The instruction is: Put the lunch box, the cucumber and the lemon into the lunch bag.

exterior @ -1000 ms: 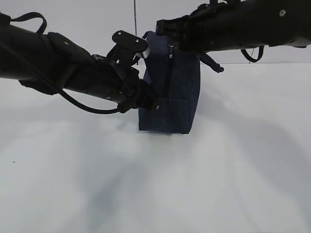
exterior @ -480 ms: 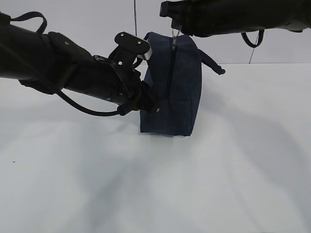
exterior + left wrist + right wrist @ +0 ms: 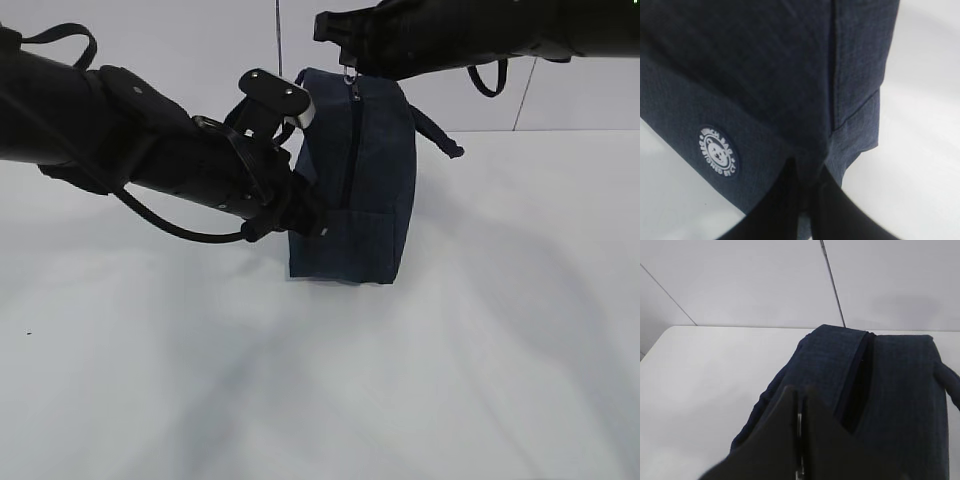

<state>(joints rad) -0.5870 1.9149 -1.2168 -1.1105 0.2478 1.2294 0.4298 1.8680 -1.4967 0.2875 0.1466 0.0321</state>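
Observation:
The dark navy lunch bag (image 3: 355, 180) stands on the white table, zipper facing the camera. My left gripper (image 3: 305, 215) is shut on the bag's lower left fabric; the left wrist view shows the two black fingers (image 3: 775, 205) pinching the cloth (image 3: 790, 75) beside a round white logo (image 3: 718, 150). My right gripper (image 3: 348, 62) is above the bag's top and shut on the metal ring pull (image 3: 351, 76) of the zipper; the right wrist view shows the thin metal pull (image 3: 799, 425) between the closed fingers over the bag (image 3: 890, 390). The lunch box, cucumber and lemon are out of view.
The white table (image 3: 400, 380) stretches in front of and to the right of the bag. A loop handle (image 3: 440, 135) sticks out to the bag's right. A pale wall with a vertical seam (image 3: 277, 35) stands behind.
My right gripper has moved a short way at the same height by the bag's top, holding the zipper pull. The bag stands more upright. The left arm has barely moved.

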